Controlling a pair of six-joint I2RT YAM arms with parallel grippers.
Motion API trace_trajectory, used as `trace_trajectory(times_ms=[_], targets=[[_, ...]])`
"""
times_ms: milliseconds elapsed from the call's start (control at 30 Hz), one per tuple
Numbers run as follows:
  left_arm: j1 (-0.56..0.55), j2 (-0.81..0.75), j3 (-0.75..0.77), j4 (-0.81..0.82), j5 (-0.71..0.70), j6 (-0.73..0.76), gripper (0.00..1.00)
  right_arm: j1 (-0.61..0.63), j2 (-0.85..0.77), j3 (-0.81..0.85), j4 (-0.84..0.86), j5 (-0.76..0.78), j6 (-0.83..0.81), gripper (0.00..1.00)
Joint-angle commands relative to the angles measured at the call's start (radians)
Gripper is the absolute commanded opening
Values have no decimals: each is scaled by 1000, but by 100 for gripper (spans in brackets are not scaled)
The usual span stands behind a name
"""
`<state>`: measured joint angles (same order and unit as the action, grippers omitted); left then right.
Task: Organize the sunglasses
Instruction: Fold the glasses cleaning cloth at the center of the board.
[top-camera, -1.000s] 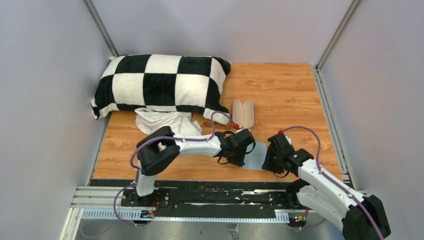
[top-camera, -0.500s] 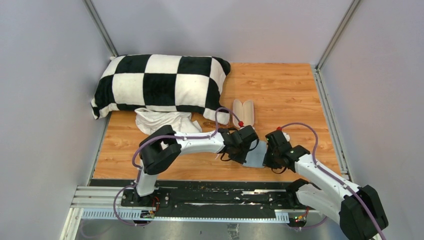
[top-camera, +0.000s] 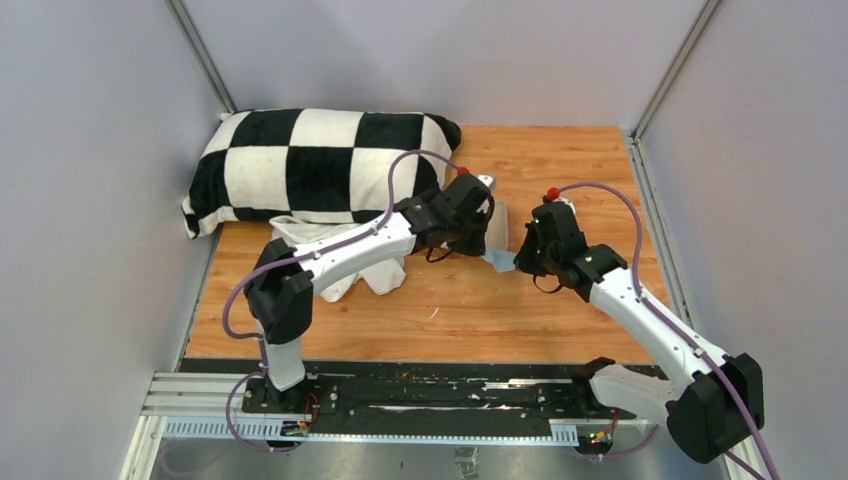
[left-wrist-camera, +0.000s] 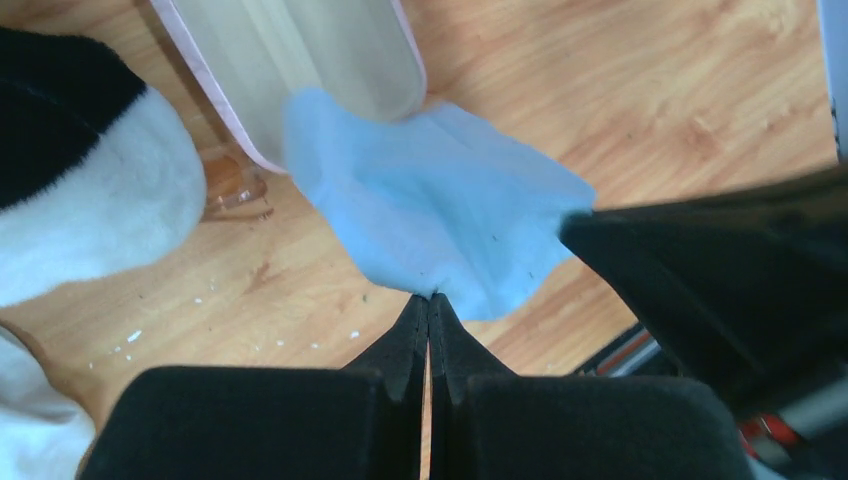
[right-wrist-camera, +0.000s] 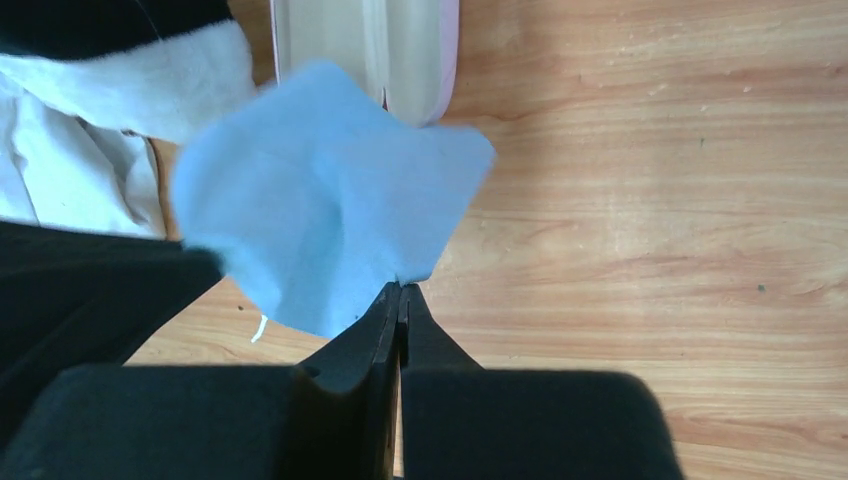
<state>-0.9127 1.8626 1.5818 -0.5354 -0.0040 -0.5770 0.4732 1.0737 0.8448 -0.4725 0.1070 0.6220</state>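
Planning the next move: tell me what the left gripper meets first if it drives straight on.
Past the light-blue cloth it pinches, the left gripper would likely meet the open pink clamshell case with cream inside; depth unclear.

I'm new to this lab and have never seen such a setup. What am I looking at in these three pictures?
Two white robot arms, left and right, are bolted at a wooden table's near edge. The wide picture comes from a camera above them; the other two come from a camera on each wrist. The left gripper and right gripper are each shut on an edge of one blue cloth, holding it by the end of an open pink case. A checkered pillow and white fabric lie at back left.
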Motion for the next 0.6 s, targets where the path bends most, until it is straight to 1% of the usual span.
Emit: trace_trajectory(times_ms=[0,133,200,333,567], targets=[[-23,-63,-142,5,79,23,0,-10,-19,-82,-44,-81,-8,0],[-60,-103,-361,152,180,-47,0,18,-46,-218,-42,-163,10,0],[-100,-100,-429,186,200,-77,0,35,-63,-284,-41,-193,19,0],[-177,-94,-488,183,172,-111,0,55,-97,-356,-60,-231,31,0],[-198,-84,-525,189,162,-160,0,58,-172,-424,-113,-240,48,0]])
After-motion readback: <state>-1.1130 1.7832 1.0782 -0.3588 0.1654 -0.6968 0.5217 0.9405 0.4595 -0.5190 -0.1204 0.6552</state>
